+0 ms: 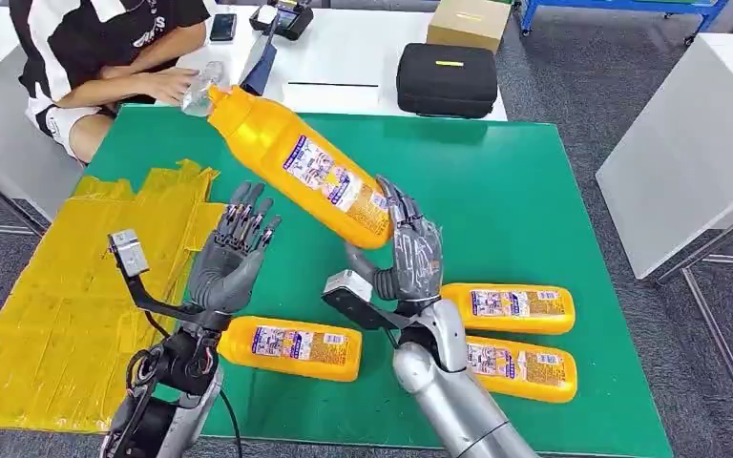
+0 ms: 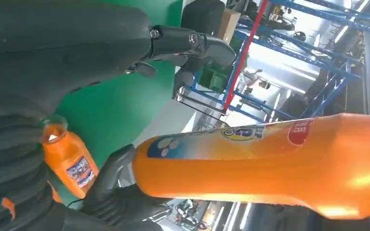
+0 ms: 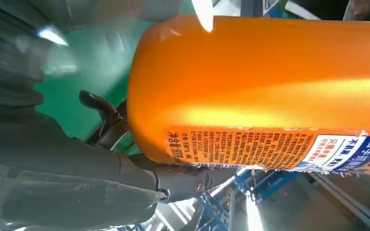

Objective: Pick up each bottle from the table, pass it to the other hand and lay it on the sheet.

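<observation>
Orange-yellow plastic, glossy, with a printed label of blue, white and red: that is the bottle point(image 1: 298, 164) we see raised above the green table point(image 1: 534, 191). It slants across the head view, base low and gripped by our right hand point(image 1: 408, 250), capped neck pointing up and away toward a person's hand point(image 1: 167, 86) at the far edge. In the right wrist view the bottle's point(image 3: 270, 86) rounded base sits against the thumb and dark fingers point(image 3: 106, 120), with small black print on an orange panel of the label. Our left hand point(image 1: 234, 258) stands just beside the bottle's lower half, palm turned toward it, fingers apart and holding nothing; in the head view it looks apart from the bottle.

Three more bottles of the same kind lie flat on the green table: one near bottle point(image 1: 291, 346) below the left hand, and two stacked in a row to the right, upper right bottle point(image 1: 508, 307) and lower right bottle point(image 1: 523, 367). The yellow sheet point(image 1: 67, 286) lies crumpled at the table's left side, hanging off the edge, nothing on it that we can see.
</observation>
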Motion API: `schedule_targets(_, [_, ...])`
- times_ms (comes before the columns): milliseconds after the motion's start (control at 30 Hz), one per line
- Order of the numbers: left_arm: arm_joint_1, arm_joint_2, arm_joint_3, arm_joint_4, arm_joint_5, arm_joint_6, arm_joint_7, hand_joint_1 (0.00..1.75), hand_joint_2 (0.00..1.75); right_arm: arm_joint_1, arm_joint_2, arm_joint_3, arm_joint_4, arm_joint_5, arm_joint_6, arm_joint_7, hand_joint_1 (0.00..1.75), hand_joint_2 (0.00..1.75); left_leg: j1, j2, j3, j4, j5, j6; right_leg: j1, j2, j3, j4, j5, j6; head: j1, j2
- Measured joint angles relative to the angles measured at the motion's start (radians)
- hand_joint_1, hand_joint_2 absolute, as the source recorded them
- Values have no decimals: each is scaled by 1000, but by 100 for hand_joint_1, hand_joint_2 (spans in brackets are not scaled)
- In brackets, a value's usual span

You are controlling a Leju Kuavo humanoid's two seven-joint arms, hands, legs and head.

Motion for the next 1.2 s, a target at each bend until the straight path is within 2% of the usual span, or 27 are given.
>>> schedule_targets(633, [-8, 0, -11, 14, 31, 18, 3, 0, 175, 32, -16, 106, 6, -6, 34, 51, 175, 175, 0, 0, 0, 0, 0, 0, 0, 0, 0, 0, 0, 0, 0, 0])
schedule_targets(1200, [-9, 0, -14, 30, 42, 26, -4, 0, 175, 42, -15, 177, 18, -8, 60, 29, 175, 175, 0, 0, 0, 0, 0, 0, 0, 0, 0, 0, 0, 0, 0, 0])
